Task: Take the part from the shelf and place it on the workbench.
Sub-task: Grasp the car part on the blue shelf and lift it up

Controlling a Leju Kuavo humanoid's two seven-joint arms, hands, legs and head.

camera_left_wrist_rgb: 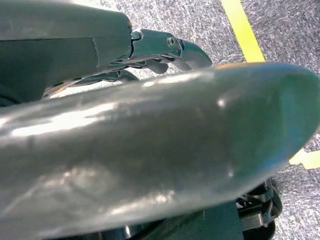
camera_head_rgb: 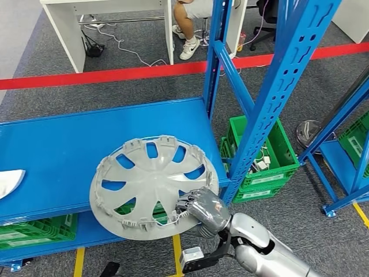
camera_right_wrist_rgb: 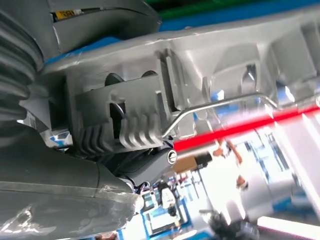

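Blue shelf [camera_head_rgb: 65, 150] bears the hubcap [camera_head_rgb: 152, 184] lying inner-side up, right hand [camera_head_rgb: 204, 209] fingers [camera_right_wrist_rgb: 139, 131] gripping its rim.

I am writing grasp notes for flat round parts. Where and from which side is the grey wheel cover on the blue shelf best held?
Probably at its rim, from the shelf's open front. The wheel cover lies flat and overhangs the front edge of the blue shelf, so fingers can go under there. The right robot hand already grips that near rim.
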